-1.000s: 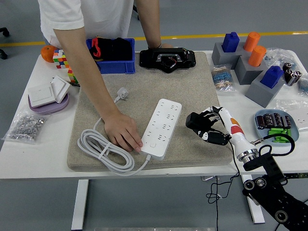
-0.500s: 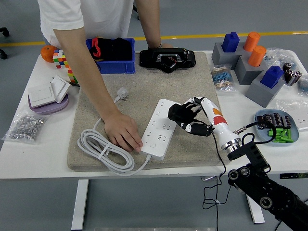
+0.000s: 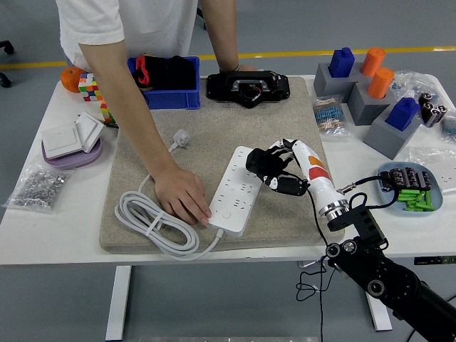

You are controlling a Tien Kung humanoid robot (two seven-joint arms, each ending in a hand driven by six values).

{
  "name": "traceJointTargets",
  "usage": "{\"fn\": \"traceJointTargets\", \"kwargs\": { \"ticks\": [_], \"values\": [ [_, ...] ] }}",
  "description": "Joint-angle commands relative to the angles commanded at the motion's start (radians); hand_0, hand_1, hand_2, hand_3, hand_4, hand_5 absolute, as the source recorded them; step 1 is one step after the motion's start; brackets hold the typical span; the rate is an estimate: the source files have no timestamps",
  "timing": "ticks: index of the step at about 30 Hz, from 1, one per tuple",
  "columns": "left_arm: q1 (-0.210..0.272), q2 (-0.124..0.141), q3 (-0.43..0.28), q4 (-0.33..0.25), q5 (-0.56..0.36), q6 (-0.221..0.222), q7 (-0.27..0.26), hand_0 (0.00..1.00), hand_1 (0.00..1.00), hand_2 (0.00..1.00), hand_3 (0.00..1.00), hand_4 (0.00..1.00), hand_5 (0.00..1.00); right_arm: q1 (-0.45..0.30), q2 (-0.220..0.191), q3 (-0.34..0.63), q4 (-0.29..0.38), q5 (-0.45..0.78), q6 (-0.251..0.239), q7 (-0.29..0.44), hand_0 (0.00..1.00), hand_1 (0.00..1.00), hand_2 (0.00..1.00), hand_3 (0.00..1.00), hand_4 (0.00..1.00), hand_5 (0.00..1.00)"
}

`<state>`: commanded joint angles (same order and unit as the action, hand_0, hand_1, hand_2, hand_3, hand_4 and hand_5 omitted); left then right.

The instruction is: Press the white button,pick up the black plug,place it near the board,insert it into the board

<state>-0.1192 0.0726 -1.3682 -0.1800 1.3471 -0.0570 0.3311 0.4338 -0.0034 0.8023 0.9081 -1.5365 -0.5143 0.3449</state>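
Compared with half a second before, right hand (image 3: 274,171) shifted a little further left and up, now over the right edge of the white power strip (image 3: 239,189), near its upper end; a full second before, was still well to the right of the strip, over the bare mat. Fingers (image 3: 258,162) curled around a black plug (image 3: 265,169), gripping it above the strip's sockets; cannot tell whether the plug touched the strip. Left arm out of view. Person's hand (image 3: 182,196) unchanged, resting flat on the grey mat (image 3: 206,135) and touching the strip's left edge close to its white button (image 3: 226,211). Counted on the bench (image 3: 43,214): one power strip with one coiled white cable (image 3: 149,221) and one white plug (image 3: 179,139) lying on the mat; one blue bin (image 3: 165,92); one black device (image 3: 247,87) at the mat's far edge; two blue blocks (image 3: 341,62) and two orange cylinders (image 3: 372,61) on grey stands at the far right; two colour cubes (image 3: 88,87); one orange fruit (image 3: 70,79).
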Motion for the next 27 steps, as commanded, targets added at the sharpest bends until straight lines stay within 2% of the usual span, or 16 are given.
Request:
{"fn": "traceJointTargets", "kwargs": {
  "ticks": [10,20,27],
  "values": [
    [-0.003,-0.004,0.01,0.0,-0.005,-0.002,-0.001,0.708,0.663,0.584,0.679,0.659,0.272,0.029,0.003,-0.018,-0.093,0.022,-0.013,0.028,0.341,0.237,0.295,0.476,0.731,0.002],
    [0.0,0.0,0.001,0.0,0.003,-0.001,0.003,0.708,0.663,0.584,0.679,0.66,0.273,0.04,0.003,-0.031,-0.13,0.031,-0.017,0.036,0.34,0.237,0.295,0.475,0.731,0.002],
    [-0.002,-0.003,0.011,0.0,-0.01,0.0,0.0,0.708,0.664,0.584,0.682,0.661,0.274,0.044,0.003,-0.047,-0.125,0.033,-0.017,0.034,0.339,0.237,0.295,0.475,0.731,0.002]
  ]
}}
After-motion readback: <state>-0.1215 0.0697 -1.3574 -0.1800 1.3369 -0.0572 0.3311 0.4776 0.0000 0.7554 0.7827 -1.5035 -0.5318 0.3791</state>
